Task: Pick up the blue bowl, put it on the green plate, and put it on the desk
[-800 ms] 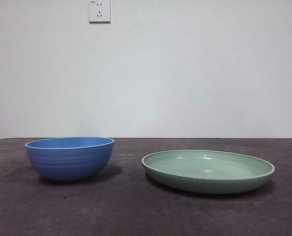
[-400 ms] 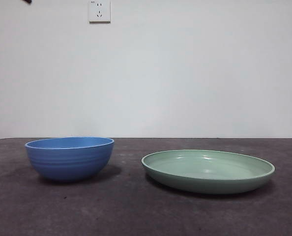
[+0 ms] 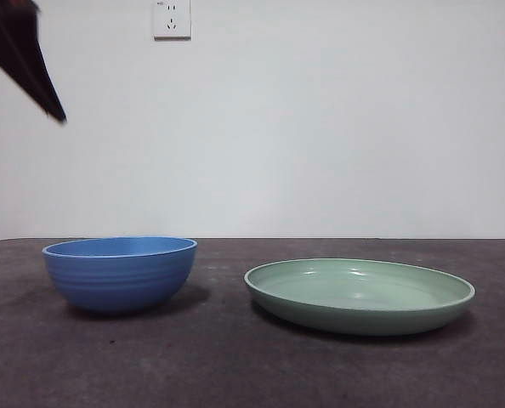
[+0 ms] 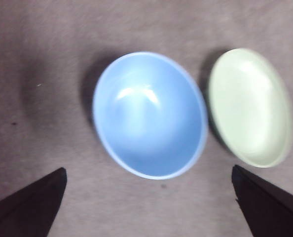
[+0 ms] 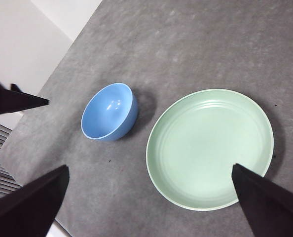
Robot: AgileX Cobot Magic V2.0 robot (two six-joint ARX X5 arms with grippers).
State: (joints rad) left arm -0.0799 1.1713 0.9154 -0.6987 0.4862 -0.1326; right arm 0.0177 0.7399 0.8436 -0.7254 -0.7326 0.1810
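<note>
Open desk (image 3: 227, 357) separates blue bowl (image 3: 120, 272) from green plate (image 3: 360, 294); nothing stands above either.

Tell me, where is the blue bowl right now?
In the front view the blue bowl sits on the desk, left of the green plate and not touching it, below the wall socket.
</note>
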